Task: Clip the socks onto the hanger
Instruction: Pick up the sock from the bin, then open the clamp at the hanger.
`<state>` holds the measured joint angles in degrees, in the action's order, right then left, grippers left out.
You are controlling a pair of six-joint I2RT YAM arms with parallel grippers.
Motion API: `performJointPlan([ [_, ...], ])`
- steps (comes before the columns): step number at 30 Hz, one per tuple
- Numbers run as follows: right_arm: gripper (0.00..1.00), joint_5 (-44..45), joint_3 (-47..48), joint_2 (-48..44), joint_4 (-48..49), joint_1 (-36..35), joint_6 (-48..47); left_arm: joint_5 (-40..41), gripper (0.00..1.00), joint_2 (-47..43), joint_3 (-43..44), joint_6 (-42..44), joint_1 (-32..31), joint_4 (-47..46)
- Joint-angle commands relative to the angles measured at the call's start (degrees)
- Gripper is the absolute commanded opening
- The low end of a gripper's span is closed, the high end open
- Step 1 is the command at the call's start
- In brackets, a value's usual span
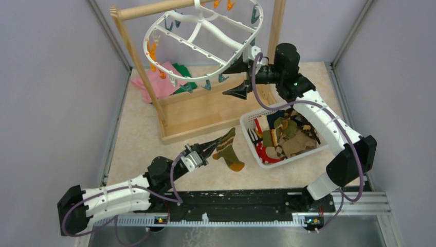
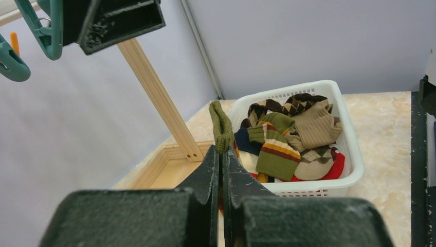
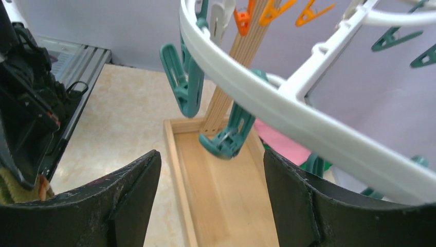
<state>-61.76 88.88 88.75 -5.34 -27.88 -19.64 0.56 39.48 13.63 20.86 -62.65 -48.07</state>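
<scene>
Now the left gripper (image 1: 207,150) is closed tight on an olive striped sock (image 1: 229,150), just beside the basket (image 1: 250,119) of other socks. The right gripper (image 1: 238,78) stands wide apart and holds nothing, at the hanger (image 1: 206,77) rim, with a teal clip (image 3: 226,137) between its fingers. Next, I think, this clip must be squeezed open and the sock carried up into it.

left arm: well above the table, stretched forward and to the right | left gripper (image 1: 211,148): jaws pressed together, pinching the olive sock (image 1: 229,152) | right arm: elbow bent out to the right, forearm raised, reaching far | right gripper (image 1: 238,78): pointing left, jaws spread wide
</scene>
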Motion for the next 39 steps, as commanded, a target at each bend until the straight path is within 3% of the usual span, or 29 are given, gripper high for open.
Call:
performJointPlan([
  [1, 0.73, 1.44, 0.22, -2.50, 10.75, -2.06, 5.10, -1.95, 0.00, -1.13, -1.11, -0.99, 0.11, -4.78],
  [13, 0.72, 0.12, 0.31, -1.03, 15.81, -3.24, 9.93, -2.10, 0.00, -1.97, -1.76, -0.98, 0.15, -4.81],
  [25, 0.74, 5.28, -3.65, -2.36, 19.59, -5.34, 16.42, -2.57, 0.00, -1.46, -1.90, -1.60, 0.13, -5.71],
  [39, 0.72, 9.09, -12.25, -8.31, 19.36, -5.31, 15.48, -3.44, 0.00, -0.36, -1.34, -2.00, 0.12, -6.72],
])
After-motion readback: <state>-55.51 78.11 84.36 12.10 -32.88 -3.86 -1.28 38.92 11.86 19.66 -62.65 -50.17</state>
